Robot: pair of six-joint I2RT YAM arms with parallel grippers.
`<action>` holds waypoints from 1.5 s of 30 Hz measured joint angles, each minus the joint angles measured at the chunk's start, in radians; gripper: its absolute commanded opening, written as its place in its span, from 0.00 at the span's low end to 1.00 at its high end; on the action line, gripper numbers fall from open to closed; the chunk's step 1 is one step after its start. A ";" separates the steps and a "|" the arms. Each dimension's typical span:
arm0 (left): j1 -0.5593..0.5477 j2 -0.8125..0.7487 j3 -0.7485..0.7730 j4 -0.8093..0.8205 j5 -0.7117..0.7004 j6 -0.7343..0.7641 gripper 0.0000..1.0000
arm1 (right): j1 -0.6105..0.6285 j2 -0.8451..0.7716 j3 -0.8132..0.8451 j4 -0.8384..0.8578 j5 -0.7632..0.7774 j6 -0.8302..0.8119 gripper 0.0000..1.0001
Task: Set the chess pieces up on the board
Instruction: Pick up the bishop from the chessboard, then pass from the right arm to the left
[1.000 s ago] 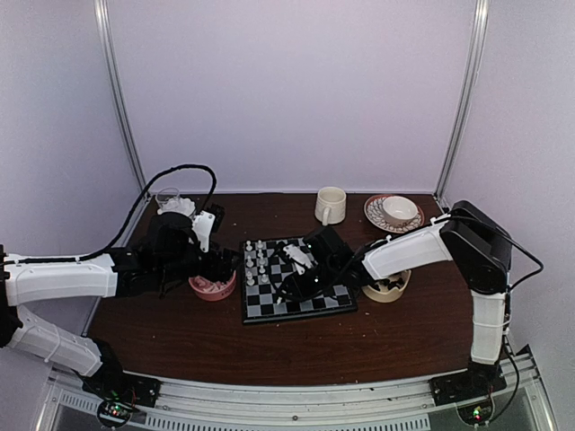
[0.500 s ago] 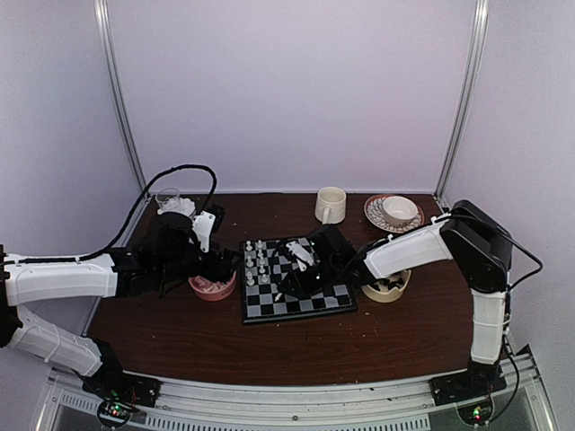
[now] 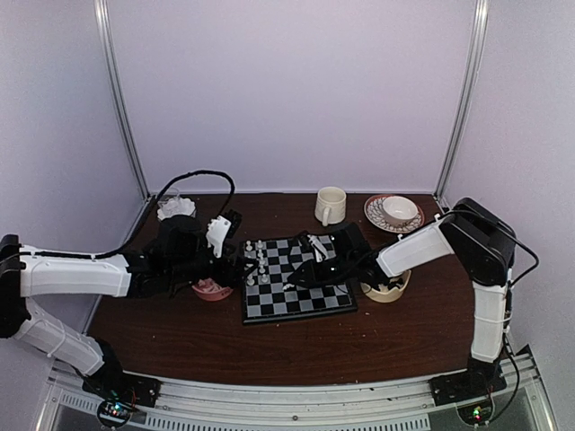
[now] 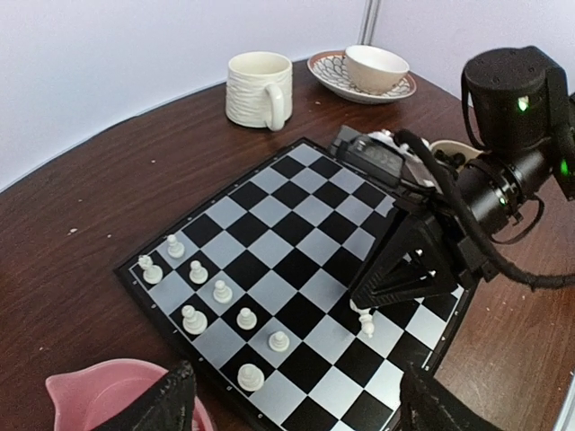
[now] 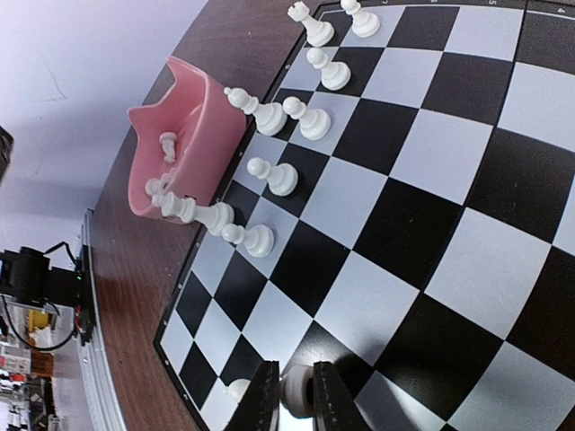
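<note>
table (image 3: 180, 332): brown, carries everything listed below.
board (image 3: 301, 303): flat at the table's centre. about eight white chess pieces (image 4: 221, 290) stand in two ragged columns along its left side. no black ones show on it.
pink bowl (image 4: 94, 395): just left of the board, with more white figures inside.
left tool (image 4: 305, 406): spread wide, empty, hovering beside the pink bowl.
right tool (image 5: 295, 400): pinched on one held piece (image 4: 364, 321), low over the board's middle squares. cannot tell if it touches.
status, judged: early. most white and all black are still to be placed.
</note>
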 measured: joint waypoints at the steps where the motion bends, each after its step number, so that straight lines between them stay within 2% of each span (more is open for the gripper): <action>1: -0.006 0.017 0.000 0.016 0.010 0.010 0.78 | -0.003 0.000 -0.004 0.013 -0.008 0.018 0.14; 8: -0.072 0.163 0.022 0.055 0.052 0.044 0.77 | -0.024 0.013 -0.019 0.126 -0.076 0.128 0.14; 24: -0.081 0.406 0.171 0.080 0.146 -0.005 0.52 | -0.057 0.069 -0.040 0.230 -0.132 0.240 0.14; 45: -0.081 0.514 0.305 -0.069 0.127 -0.026 0.39 | -0.074 0.099 -0.048 0.306 -0.165 0.301 0.13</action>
